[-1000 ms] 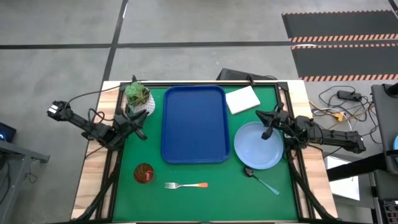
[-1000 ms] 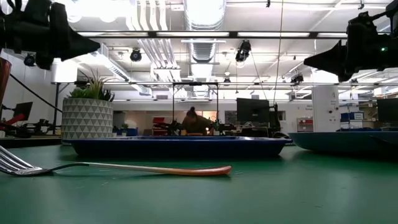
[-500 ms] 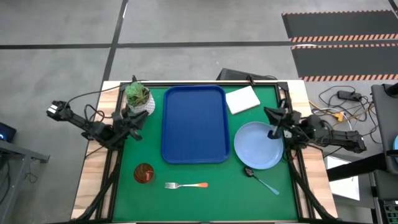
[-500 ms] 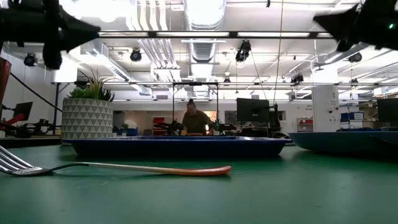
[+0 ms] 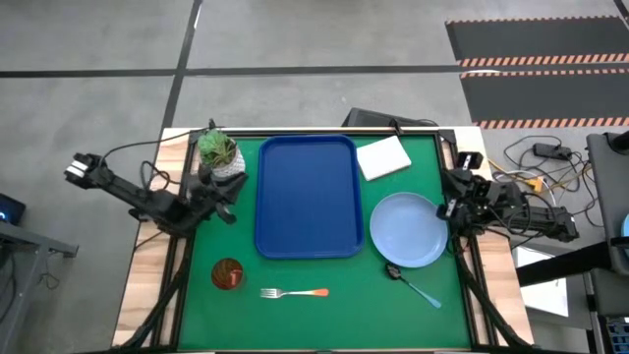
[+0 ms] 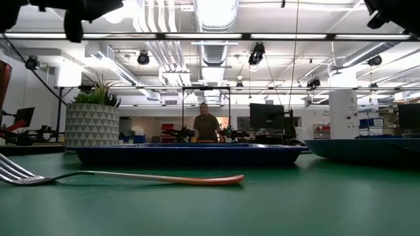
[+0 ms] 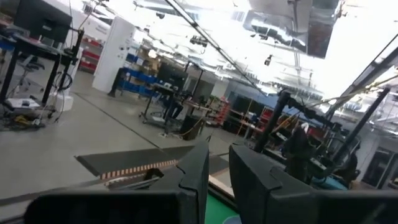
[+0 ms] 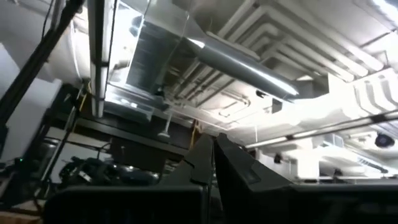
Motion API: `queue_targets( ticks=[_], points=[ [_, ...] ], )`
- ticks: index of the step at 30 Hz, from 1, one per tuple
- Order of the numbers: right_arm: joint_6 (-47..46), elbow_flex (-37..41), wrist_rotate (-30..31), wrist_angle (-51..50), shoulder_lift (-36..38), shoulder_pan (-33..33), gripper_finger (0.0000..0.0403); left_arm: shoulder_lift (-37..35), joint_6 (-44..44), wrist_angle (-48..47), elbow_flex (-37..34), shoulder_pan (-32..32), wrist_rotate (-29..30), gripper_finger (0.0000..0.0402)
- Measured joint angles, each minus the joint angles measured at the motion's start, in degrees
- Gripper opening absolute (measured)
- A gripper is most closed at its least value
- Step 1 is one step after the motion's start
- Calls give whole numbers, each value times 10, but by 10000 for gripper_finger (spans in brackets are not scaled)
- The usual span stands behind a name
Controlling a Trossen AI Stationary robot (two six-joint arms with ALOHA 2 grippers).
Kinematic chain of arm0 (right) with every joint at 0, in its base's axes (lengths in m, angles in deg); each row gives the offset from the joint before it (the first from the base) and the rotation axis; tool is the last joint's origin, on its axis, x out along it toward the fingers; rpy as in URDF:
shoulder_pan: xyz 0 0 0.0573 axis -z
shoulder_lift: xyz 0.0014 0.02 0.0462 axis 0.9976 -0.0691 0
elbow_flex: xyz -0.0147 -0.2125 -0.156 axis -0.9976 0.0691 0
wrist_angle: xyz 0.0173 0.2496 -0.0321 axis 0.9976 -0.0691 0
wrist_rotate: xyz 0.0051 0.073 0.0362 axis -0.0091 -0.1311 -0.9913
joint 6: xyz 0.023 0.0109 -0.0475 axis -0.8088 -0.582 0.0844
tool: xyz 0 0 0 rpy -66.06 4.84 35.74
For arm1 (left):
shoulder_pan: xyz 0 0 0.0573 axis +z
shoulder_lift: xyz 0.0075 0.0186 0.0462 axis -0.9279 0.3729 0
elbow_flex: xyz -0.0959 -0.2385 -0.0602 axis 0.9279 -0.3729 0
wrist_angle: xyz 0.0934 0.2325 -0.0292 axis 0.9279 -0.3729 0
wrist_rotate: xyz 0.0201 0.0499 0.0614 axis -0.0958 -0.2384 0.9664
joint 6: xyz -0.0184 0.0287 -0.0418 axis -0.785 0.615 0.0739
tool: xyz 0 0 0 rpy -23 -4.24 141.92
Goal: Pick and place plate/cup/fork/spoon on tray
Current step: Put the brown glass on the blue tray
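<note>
Plate sits on the green mat right of the empty tray; cup, fork and spoon lie near the front edge. Your right gripper is pressed together, holding nothing, at the plate's right rim; your left gripper shows a narrow gap by the plant pot.

A green mat is spread over a wooden table. A white pot holding a green plant is set at the mat's far left corner, and a white square pad is laid near its far right corner. A person is seen in the room beyond.
</note>
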Motion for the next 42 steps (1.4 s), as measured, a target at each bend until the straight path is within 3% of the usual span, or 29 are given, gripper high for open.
queue_targets(
  ticks=[4, 8, 13, 18, 21, 23, 27, 30, 35, 42],
  points=[
    [11, 0, 0, 20, 0, 0, 9, 68, -16, -6, 39, 1, -1, 44],
    [22, -9, 0, 21, 0, 0, 9, 126, -93, -14, 86, 1, -6, 44],
    [43, -20, 0, 21, -1, 0, 9, 177, -145, -87, 170, -1, -45, 44],
    [69, -31, 0, 20, -2, 0, 9, 220, -231, -299, 283, -1, -47, 44],
    [75, -37, 0, 18, -2, 0, 9, 234, -384, -517, 364, -1, -59, 44],
    [84, -41, 0, 19, -2, 0, 9, 248, -520, -679, 418, 0, -107, 44],
    [107, -44, 0, 18, -2, 0, 9, 294, -733, -938, 511, -9, -376, 44],
    [132, -44, 0, 18, -2, 0, 9, 335, -881, -1061, 555, -37, -506, 44],
    [151, -44, 0, 21, -2, 0, 9, 386, -1035, -1153, 610, -68, -568, 44],
    [166, -44, 0, 21, -2, 0, 9, 436, -1116, -1157, 612, -116, -627, 44]
  ],
)
